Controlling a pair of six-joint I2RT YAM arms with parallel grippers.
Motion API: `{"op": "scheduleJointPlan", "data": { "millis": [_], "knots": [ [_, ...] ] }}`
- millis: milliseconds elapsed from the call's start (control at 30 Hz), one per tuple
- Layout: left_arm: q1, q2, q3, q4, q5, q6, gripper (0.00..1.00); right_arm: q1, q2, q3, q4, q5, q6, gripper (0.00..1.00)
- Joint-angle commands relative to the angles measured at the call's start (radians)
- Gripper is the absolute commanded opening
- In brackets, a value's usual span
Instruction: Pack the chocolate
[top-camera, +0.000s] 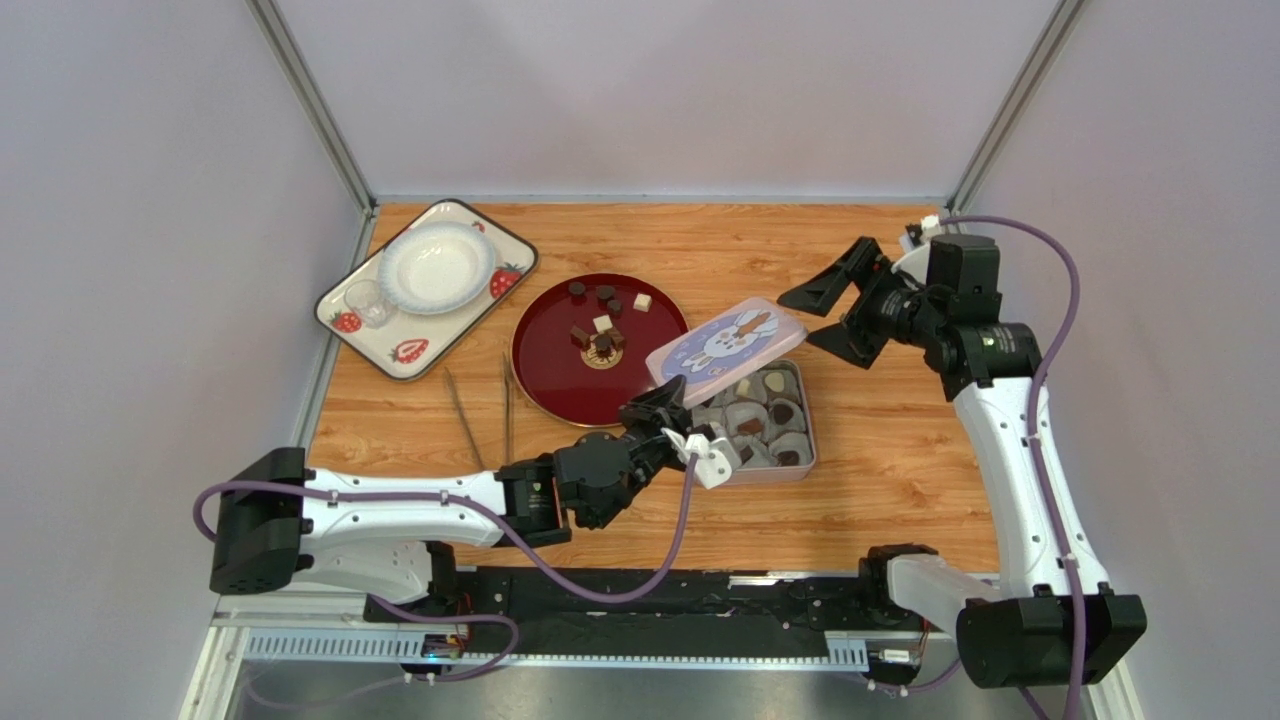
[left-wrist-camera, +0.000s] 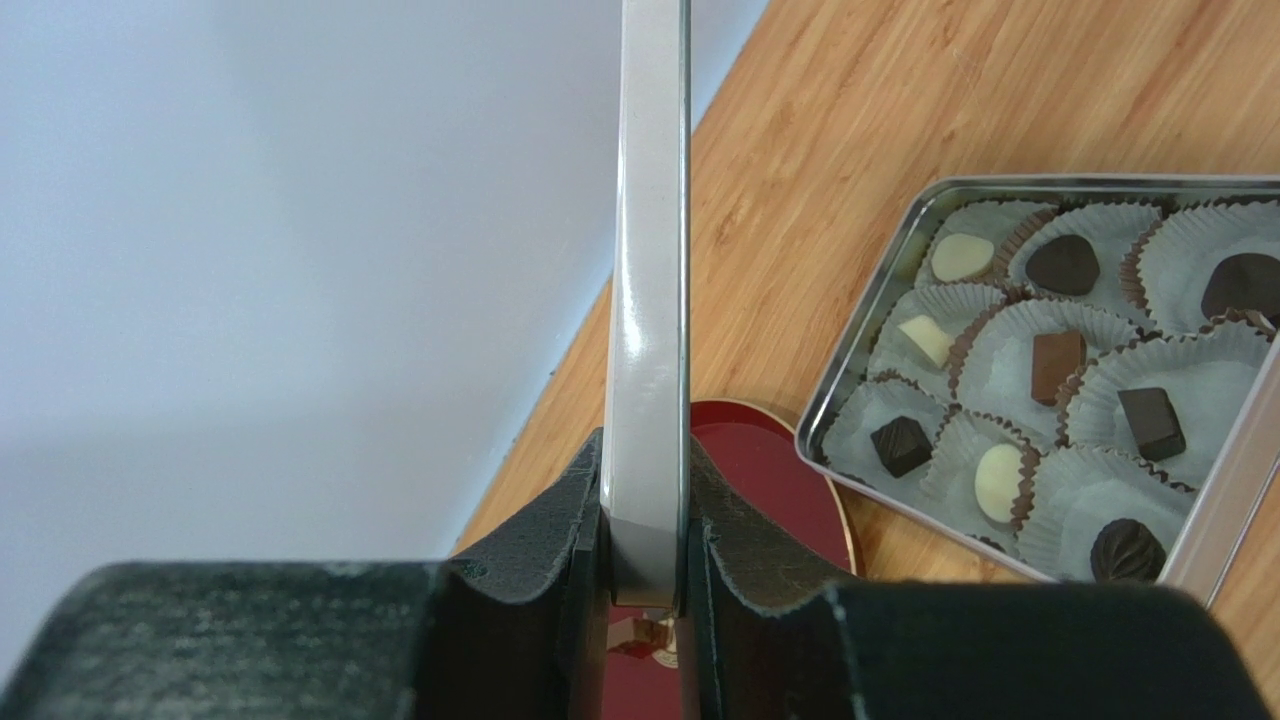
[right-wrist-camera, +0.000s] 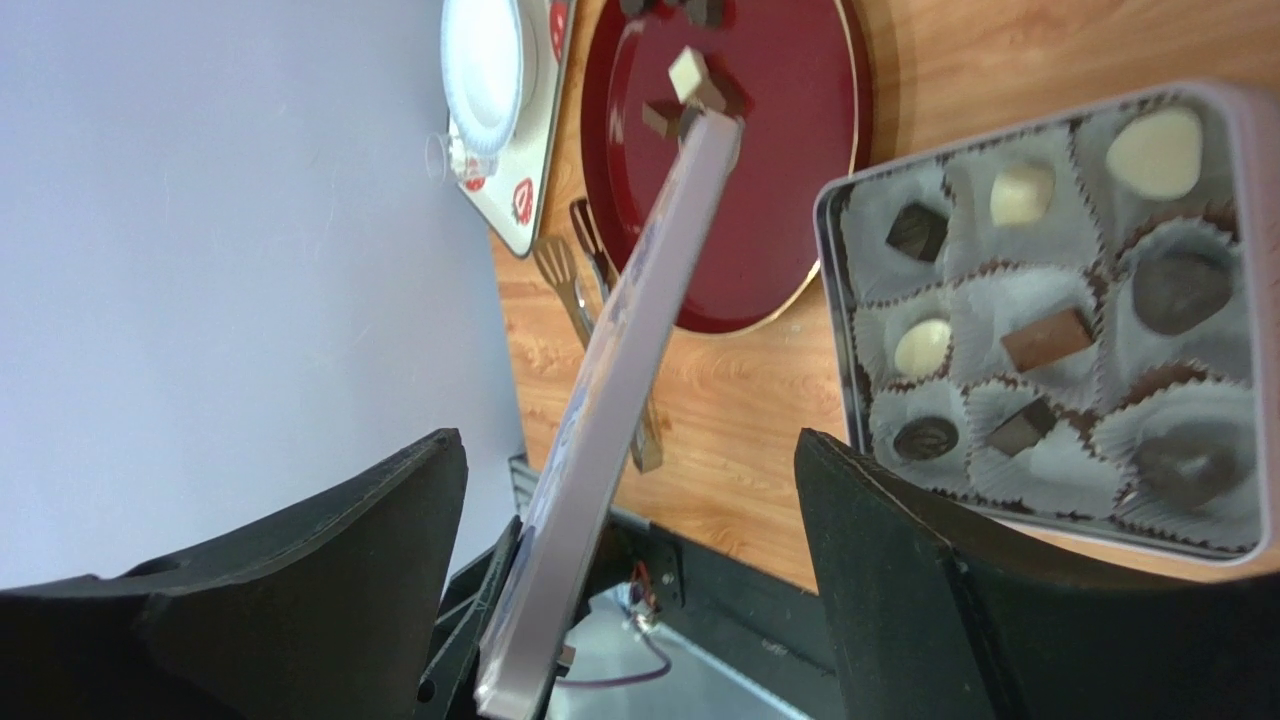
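Observation:
Chocolate pieces, dark, brown and cream, sit in white paper cups in the square grey tin. A few more chocolates lie on the round red plate. My left gripper is shut on the near edge of the tin's lid, which has a rabbit picture and hangs tilted over the tin's left side. My right gripper is open at the lid's far right end. In the right wrist view the lid stands between its spread fingers, nearer the left one, with a wide gap on the right.
A strawberry-patterned tray at the back left carries a white bowl and a small clear cup. Metal tongs lie on the wood left of the red plate. Cage posts and grey walls close in the table's sides.

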Motion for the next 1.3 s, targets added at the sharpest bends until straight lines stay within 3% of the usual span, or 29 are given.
{"op": "scheduleJointPlan", "data": {
  "millis": [0,300,433,600,867,1067,1267],
  "knots": [
    [-0.004,0.014,0.014,0.058,0.026,0.053,0.20,0.002,-0.003,-0.109,0.136,-0.135,0.107,0.83],
    [-0.004,0.066,0.039,0.070,0.059,0.049,0.21,0.037,0.008,-0.204,0.236,-0.162,0.167,0.74],
    [-0.005,0.073,0.039,0.078,0.060,0.040,0.21,0.036,0.013,-0.233,0.256,-0.161,0.178,0.63],
    [-0.016,0.069,0.025,0.097,0.063,0.040,0.22,0.034,0.011,-0.270,0.273,-0.155,0.181,0.57],
    [-0.032,0.060,0.008,0.113,0.051,0.030,0.23,0.034,0.011,-0.285,0.290,-0.145,0.202,0.35],
    [-0.041,0.075,-0.004,0.113,0.049,-0.017,0.36,0.025,-0.026,-0.279,0.301,-0.125,0.234,0.17],
    [-0.052,0.089,-0.018,0.113,0.048,-0.100,0.59,0.020,-0.052,-0.276,0.339,-0.115,0.283,0.06]
  ]
}}
